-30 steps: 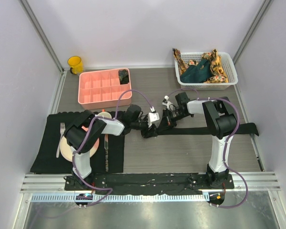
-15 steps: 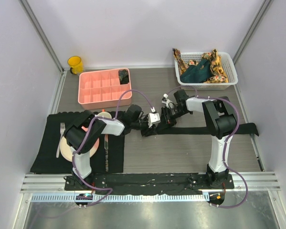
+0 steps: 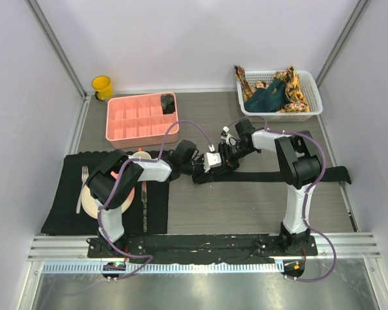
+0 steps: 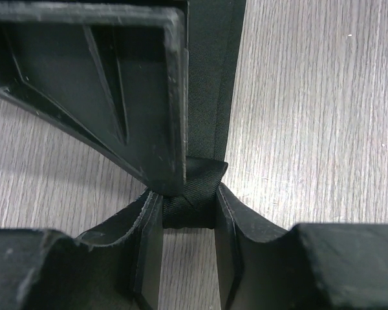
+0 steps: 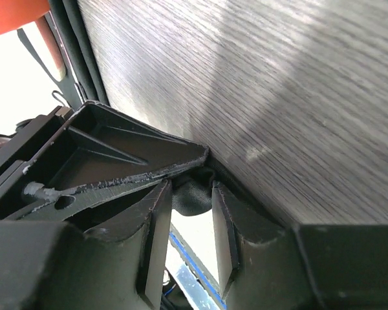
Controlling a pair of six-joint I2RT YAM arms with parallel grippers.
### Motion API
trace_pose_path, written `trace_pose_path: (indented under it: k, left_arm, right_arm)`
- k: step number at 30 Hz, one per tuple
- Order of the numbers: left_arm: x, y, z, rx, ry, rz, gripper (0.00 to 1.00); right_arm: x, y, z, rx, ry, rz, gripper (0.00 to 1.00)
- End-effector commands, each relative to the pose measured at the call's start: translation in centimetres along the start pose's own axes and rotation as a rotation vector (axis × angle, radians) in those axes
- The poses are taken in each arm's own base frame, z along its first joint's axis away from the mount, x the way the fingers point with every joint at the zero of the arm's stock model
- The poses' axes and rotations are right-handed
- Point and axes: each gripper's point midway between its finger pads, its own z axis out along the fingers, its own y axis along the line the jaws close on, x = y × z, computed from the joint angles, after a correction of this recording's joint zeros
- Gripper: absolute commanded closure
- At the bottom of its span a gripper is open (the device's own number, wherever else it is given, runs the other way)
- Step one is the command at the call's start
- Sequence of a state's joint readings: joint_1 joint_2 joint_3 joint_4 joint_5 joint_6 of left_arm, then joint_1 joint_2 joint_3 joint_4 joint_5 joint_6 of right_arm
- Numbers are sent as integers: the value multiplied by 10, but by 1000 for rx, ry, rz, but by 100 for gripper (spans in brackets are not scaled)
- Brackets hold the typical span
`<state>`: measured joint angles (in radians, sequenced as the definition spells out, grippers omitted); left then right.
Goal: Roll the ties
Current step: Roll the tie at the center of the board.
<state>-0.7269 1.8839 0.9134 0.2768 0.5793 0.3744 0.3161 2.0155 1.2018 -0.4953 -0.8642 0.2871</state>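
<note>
Top view: black tie [image 3: 278, 175] lies flat, nearer the arms and rightward of the pink tray [image 3: 132, 123], long axis left-right; both arms meet at its tray-side end

Left wrist: left gripper [image 4: 188, 216] clenched on the started roll, loose strip running straight ahead

Right wrist: right gripper [image 5: 191, 206] pinching the same roll

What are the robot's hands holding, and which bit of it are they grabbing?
The black tie. The left gripper and right gripper both have jaws pinched on its rolled-up end; the rest lies flat on the table.
</note>
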Motion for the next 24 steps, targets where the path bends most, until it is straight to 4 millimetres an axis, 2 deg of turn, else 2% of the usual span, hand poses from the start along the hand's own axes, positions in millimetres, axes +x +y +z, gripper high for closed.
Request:
trace_pose_path:
  k: [1,5,7,8,12,17,20,24]
  left_arm:
    - [71,-20,-8,12,246,-105,67]
    - [72,-20,-8,13,260,-110,66]
    - [71,-20,-9,12,260,-106,66]
    - [72,-20,-10,11,262,-108,67]
    - [74,-22,-10,11,266,-113,67]
    - [77,-21,-9,7,271,-115,67]
    - [76,-22,-9,10,266,-113,67]
    - [77,-22,-9,10,266,-116,67]
  right_arm:
    - [-3,17,-1,-9,-6,-13,62]
    - [2,12,-5,37,17,6,61]
    - [5,7,-13,55,15,21,48]
    - [5,7,-18,61,9,20,48]
    - [12,9,-24,43,30,37,49]
    - [7,27,-12,-39,29,58,52]
    - [4,24,-6,-28,31,58,53]
    - [-1,21,-4,-18,30,45,64]
